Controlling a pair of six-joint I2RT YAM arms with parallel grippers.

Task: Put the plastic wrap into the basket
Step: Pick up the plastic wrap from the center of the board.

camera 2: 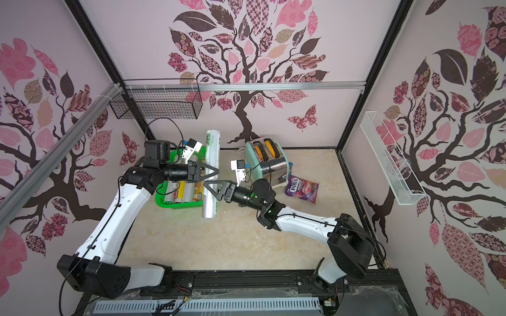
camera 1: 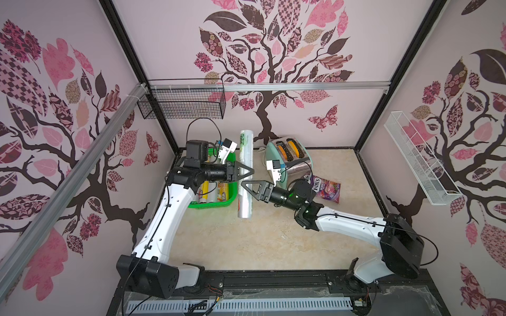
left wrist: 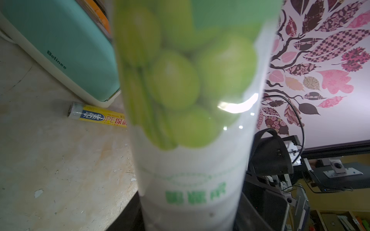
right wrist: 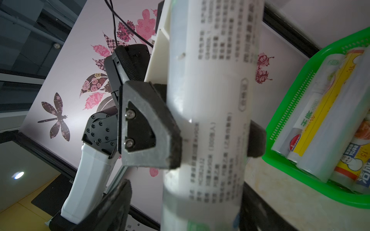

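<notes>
A long white plastic wrap roll [camera 1: 245, 153] with green print hangs in the air beside the green basket [camera 1: 219, 204], seen in both top views. My left gripper [camera 1: 250, 172] is shut on the roll's middle. Its fingers [right wrist: 152, 130] clamp the roll on both sides in the right wrist view. Just below it, my right gripper [camera 1: 245, 188] stands open around the same roll [right wrist: 210, 100], with a gap showing beside one finger [right wrist: 116, 200]. Several yellow and clear rolls [camera 2: 183, 191] lie in the basket [right wrist: 280, 160]. Another yellow roll [left wrist: 100, 118] lies on the table next to the toaster.
A mint toaster [camera 1: 290, 158] stands at the back, and a purple FOX'S candy bag [camera 1: 327, 188] lies to its right. A black wire basket [camera 1: 180, 105] hangs on the back wall and a white wire rack [camera 1: 419, 161] on the right wall.
</notes>
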